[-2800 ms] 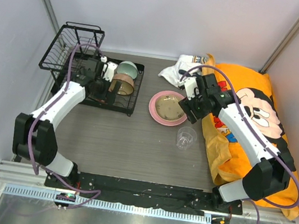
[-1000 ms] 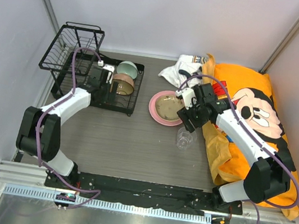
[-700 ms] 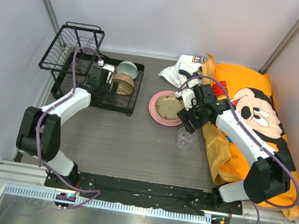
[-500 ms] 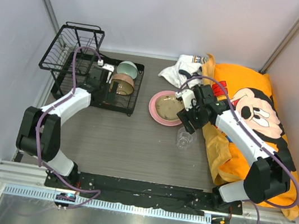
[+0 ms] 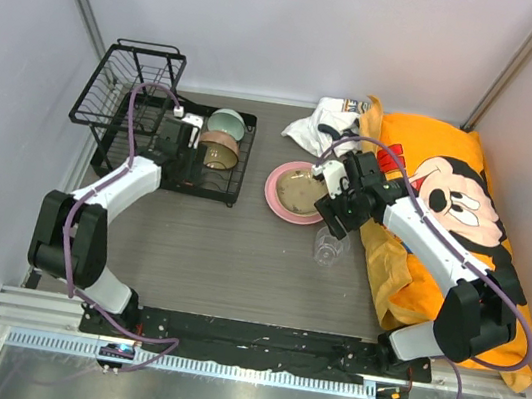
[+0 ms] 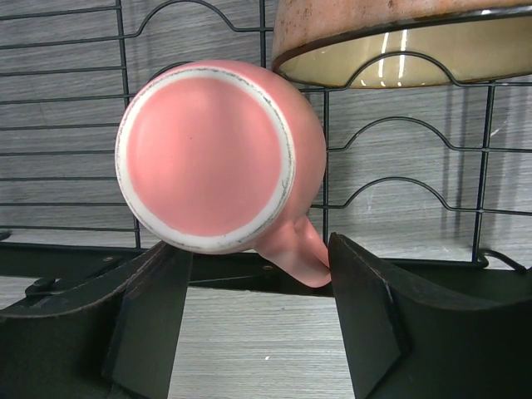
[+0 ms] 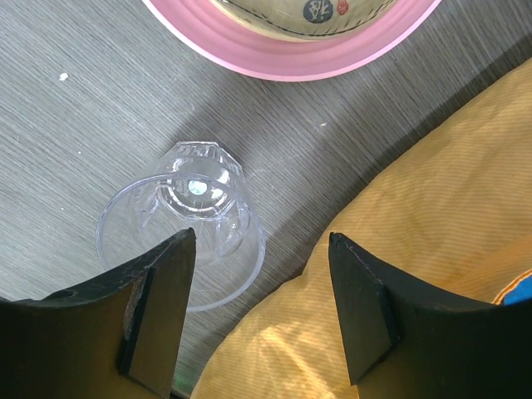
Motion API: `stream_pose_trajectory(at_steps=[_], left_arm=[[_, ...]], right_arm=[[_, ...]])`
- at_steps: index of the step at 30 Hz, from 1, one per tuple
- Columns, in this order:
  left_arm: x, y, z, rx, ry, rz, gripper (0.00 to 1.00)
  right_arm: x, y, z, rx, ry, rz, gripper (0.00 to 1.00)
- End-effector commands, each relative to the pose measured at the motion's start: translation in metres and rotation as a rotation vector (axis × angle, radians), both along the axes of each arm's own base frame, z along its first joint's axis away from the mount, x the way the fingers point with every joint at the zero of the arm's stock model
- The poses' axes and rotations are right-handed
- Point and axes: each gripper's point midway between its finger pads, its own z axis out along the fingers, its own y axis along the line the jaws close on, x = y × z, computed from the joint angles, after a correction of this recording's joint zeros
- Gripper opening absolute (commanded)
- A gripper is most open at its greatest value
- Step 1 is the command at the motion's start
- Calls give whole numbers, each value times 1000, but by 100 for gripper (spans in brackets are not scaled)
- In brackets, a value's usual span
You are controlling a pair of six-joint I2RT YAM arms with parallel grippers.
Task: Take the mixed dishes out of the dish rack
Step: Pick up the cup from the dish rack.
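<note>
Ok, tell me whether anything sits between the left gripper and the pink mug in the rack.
Nothing visible does. The left gripper's open fingers stop just short of the pink mug, which stands upside down on the dish rack, handle pointing between them.

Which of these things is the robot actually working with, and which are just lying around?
Part of the job: dish rack, pink mug, green bowl, pink plate, tan dish, glass cup.

Just lying about: orange Mickey Mouse cloth, white crumpled bundle.
</note>
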Motion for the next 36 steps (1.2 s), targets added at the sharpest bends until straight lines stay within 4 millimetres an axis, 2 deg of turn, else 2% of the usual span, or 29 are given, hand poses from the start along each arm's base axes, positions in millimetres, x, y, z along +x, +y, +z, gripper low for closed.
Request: stream_pose_trajectory(at_steps=[1, 7, 16, 24, 30, 32, 36], left_arm=[[6, -3, 21, -31, -68, -8, 69], [10, 3, 25, -14, -85, 5, 68], [18, 23, 22, 47, -85, 56, 73], [23, 31, 25, 67, -100, 68, 74], [22, 25, 21, 47, -85, 43, 67], [21, 21, 17, 33, -70, 20, 61], [23, 19, 11, 34, -56, 8, 59]], right_arm=[[6, 6, 10, 35, -49, 16, 69], [5, 7, 9, 36, -49, 18, 69], [3, 6, 5, 35, -44, 22, 69], [2, 6, 2, 34, -41, 24, 69], [1, 6, 0, 34, -40, 26, 69], [1, 6, 0, 33, -38, 26, 69], [1, 6, -3, 33, -34, 27, 69]])
